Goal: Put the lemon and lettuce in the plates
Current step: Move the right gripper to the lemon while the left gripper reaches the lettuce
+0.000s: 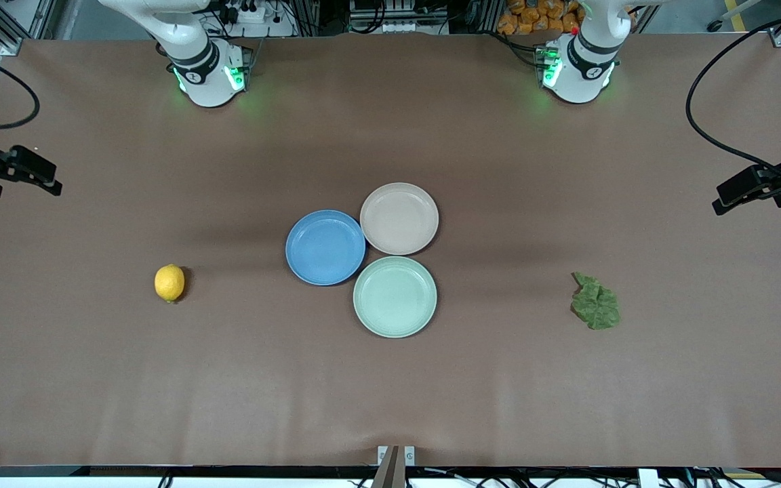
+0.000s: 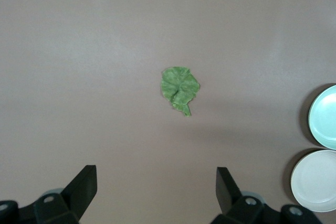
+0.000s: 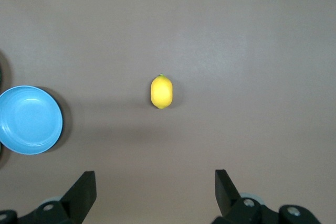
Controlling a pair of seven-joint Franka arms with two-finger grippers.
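You have the lemon (image 1: pixel 169 282) toward the right arm's desk end under the empty, wide-open right tool (image 3: pixel 155 192), the lettuce (image 1: pixel 595 301) under the equally open left tool (image 2: pixel 156 192).

Three plates (image 1: pixel 326 247) touching at mid-counter (image 1: pixel 390 393), lemon (image 1: pixel 169 282) toward the right arm's end, lettuce (image 1: pixel 595 302) toward the left arm's end.

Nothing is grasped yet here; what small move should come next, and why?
Probably lower the right end effector onto the lemon: its fingers stand open high above it, and the blue plate nearby holds nothing. The left end effector hangs open above the lettuce.
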